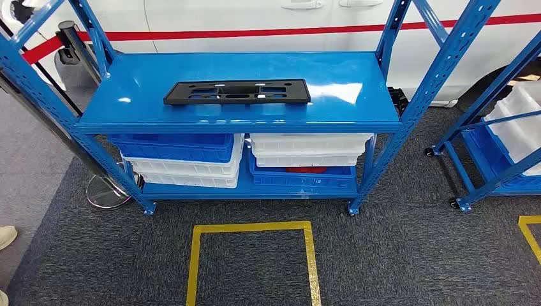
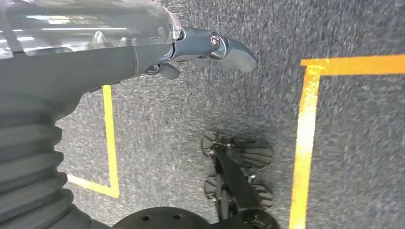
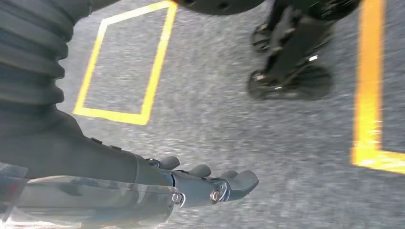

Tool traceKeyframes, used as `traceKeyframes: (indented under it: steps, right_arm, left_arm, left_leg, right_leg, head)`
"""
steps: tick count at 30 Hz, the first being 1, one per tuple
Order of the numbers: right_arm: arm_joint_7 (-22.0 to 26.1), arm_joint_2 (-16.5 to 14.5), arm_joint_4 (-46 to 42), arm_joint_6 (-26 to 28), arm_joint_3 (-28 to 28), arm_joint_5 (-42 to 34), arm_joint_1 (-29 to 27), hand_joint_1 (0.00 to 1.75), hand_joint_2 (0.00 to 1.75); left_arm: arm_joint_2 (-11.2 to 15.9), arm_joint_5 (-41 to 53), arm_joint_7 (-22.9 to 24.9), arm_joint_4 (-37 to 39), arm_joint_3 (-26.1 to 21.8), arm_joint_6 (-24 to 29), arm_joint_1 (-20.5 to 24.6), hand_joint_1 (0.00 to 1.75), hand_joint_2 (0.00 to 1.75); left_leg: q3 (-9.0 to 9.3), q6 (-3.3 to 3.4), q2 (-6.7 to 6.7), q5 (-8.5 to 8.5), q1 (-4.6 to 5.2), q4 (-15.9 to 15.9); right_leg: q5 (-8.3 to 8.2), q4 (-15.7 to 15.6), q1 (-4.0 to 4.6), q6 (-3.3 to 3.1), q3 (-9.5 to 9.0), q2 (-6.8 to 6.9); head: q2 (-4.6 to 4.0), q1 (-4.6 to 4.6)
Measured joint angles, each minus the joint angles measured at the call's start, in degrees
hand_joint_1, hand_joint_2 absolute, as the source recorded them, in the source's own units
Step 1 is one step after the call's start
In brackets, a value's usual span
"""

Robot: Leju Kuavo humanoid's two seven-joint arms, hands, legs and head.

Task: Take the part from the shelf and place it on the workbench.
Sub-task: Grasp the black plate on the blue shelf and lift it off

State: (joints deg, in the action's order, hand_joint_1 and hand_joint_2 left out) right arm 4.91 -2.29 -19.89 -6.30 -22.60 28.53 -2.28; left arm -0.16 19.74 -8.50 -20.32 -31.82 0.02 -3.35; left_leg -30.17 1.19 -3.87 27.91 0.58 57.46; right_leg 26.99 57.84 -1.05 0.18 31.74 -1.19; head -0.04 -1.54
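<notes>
While the black part lies flat on the upper board of the blue shelf, roughly at the middle of that board and with its long side running across the shelf, neither hand is anywhere near it. The left hand hangs over the grey carpet, its fingers loosely extended and slightly apart, holding nothing. The right hand likewise hangs above the carpet with its fingers stretched out side by side and nothing between them. Both hands are well apart from the part, down by the floor, where yellow tape lines mark out squares on the carpet.

In the head view, one such yellow square lies on the floor directly in front of the shelf. Under the upper board, the lower level carries stacked bins: blue and white ones on the left, white over blue on the right. A second blue rack with white bins stands to the right. Behind the shelf runs a white surface with a red stripe. At the left edge, a shoe of a person rests on the floor.
</notes>
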Motion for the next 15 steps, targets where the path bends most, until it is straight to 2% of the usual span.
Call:
traceKeyframes:
  steps: [3, 4, 6, 8, 9, 10, 11, 12, 13, 14, 15]
  right_arm:
    - [2.0, -0.3, -2.2, -1.5, 0.5, -1.0, 0.6, 0.00, 0.00]
    - [2.8, -0.4, -3.4, -2.1, 0.9, -1.7, 0.9, 0.00, 0.00]
    - [4.3, -0.5, -6.0, -3.4, 1.6, -3.2, 1.7, 0.00, 0.00]
    - [5.6, -0.6, -8.9, -4.5, 2.6, -4.8, 2.2, 0.00, 0.00]
    - [6.3, -0.6, -10.4, -5.0, 3.1, -5.5, 2.4, 0.00, 0.00]
    - [6.9, -0.6, -12.0, -5.5, 3.5, -6.2, 2.6, 0.00, 0.00]
    - [7.4, -0.6, -13.6, -5.9, 3.9, -6.9, 2.8, 0.00, 0.00]
    - [8.0, -0.6, -15.3, -6.4, 4.4, -7.6, 3.0, 0.00, 0.00]
    - [8.6, -0.6, -17.0, -6.8, 4.9, -8.2, 3.4, 0.00, 0.00]
    - [9.2, -0.6, -18.7, -7.3, 5.4, -8.8, 3.8, 0.00, 0.00]
    - [9.7, -0.7, -20.4, -7.8, 6.0, -9.4, 4.0, 0.00, 0.00]
  left_arm:
    - [0.0, 1.2, -0.4, 0.1, -1.9, 0.0, 0.4, 0.00, 0.00]
    - [0.0, 1.8, -0.6, 0.1, -2.8, 0.0, 0.5, 0.00, 0.00]
    - [-0.1, 2.7, -1.1, 0.4, -4.5, -0.1, 0.8, 0.00, 0.00]
    - [-0.1, 3.6, -1.4, 0.8, -6.1, -0.2, 1.0, 0.00, 0.00]
    - [-0.2, 4.0, -1.5, 1.0, -6.9, -0.3, 1.1, 0.00, 0.00]
    - [-0.2, 4.4, -1.7, 1.2, -7.6, -0.3, 1.1, 0.00, 0.00]
    - [-0.3, 4.8, -1.8, 1.3, -8.2, -0.3, 1.2, 0.00, 0.00]
    - [-0.4, 5.1, -2.0, 1.4, -8.9, -0.3, 1.2, 0.00, 0.00]
    - [-0.4, 5.5, -2.1, 1.5, -9.6, -0.4, 1.3, 0.00, 0.00]
    - [-0.4, 5.8, -2.2, 1.5, -10.3, -0.4, 1.4, 0.00, 0.00]
    - [-0.4, 6.1, -2.4, 1.6, -10.9, -0.4, 1.6, 0.00, 0.00]
  left_leg:
    - [0.58, 0.58, 0.16, -0.65, -0.14, -1.2]
    - [1.05, 0.74, 0.28, -1.05, -0.35, -2.0]
    - [1.80, 0.95, 0.53, -1.65, -0.76, -3.1]
    - [1.87, 0.99, 0.66, -1.63, -0.91, -3.1]
    - [1.90, 0.84, 0.65, -1.51, -1.02, -3.0]
    - [1.93, 0.59, 0.57, -1.29, -1.21, -2.8]
    - [1.97, 0.21, 0.47, -0.98, -1.48, -2.4]
    - [1.95, -0.31, 0.38, -0.48, -1.75, -1.8]
    - [1.71, -0.90, 0.31, 0.09, -1.89, -1.1]
    - [1.41, -1.45, 0.25, 0.64, -1.93, -0.4]
    - [1.11, -1.92, 0.20, 1.05, -1.91, 0.1]
  right_leg:
    - [-0.07, -0.1, 0.20, 0.36, -0.20, 0.07]
    - [0.38, 0.5, 0.30, 0.48, -0.02, 0.18]
    - [3.08, 5.3, 0.23, 0.76, 2.17, 0.42]
    - [6.10, 12.4, -0.25, 1.27, 5.90, 0.51]
    - [6.34, 14.5, -0.56, 1.58, 7.06, 0.57]
    - [5.45, 14.4, -0.87, 1.92, 7.26, 0.63]
    - [3.62, 12.3, -1.19, 2.28, 6.41, 0.69]
    - [1.53, 8.7, -1.54, 2.71, 4.87, 0.67]
    - [0.18, 5.4, -1.69, 3.02, 3.37, 0.42]
    - [-0.53, 3.1, -1.76, 2.90, 2.36, 0.17]
    - [-0.53, 2.0, -1.70, 2.60, 1.94, -0.04]
  head:
    - [0.00, 0.02]
    - [0.00, 0.06]
    - [0.00, 0.14]
    - [0.00, 0.16]
    - [0.00, 0.16]
    - [0.00, 0.16]
    - [0.00, 0.16]
    - [0.00, 0.17]
    - [-0.01, 0.23]
    - [0.00, 0.24]
    - [0.00, 0.26]
